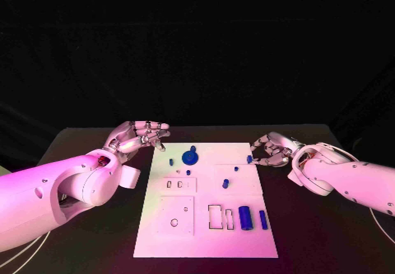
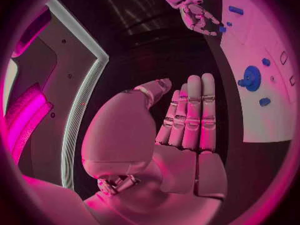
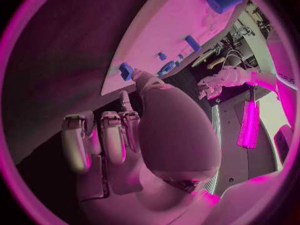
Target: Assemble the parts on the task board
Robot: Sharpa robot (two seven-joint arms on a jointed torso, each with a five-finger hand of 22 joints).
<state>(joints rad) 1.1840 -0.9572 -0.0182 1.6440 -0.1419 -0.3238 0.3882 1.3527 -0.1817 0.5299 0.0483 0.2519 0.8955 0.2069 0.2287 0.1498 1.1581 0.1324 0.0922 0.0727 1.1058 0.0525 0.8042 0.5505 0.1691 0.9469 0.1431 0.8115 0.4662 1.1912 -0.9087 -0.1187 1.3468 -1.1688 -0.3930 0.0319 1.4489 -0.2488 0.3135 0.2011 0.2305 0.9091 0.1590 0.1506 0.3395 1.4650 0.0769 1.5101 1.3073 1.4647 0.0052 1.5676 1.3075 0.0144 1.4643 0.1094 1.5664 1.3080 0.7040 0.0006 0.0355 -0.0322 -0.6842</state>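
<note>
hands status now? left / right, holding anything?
Left hand: open, holding nothing, off the task board's left edge.
Right hand: fingertips at a small blue part on the board's right edge; grip cannot be told.

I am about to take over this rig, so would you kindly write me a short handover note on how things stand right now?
Left hand: off the far left corner of the white task board, fingers curled, holding nothing.
Right hand: at the board's right edge, fingertips at a small blue part; whether it grips it cannot be told.
Parts: round blue disc near the far edge, small blue pegs mid-board, large blue cylinder and slim blue bar near the rectangular slots.
Done: nothing clearly seated.
Left: the cylinder and bar lie beside open slots; assembly looks mostly ahead.
</note>
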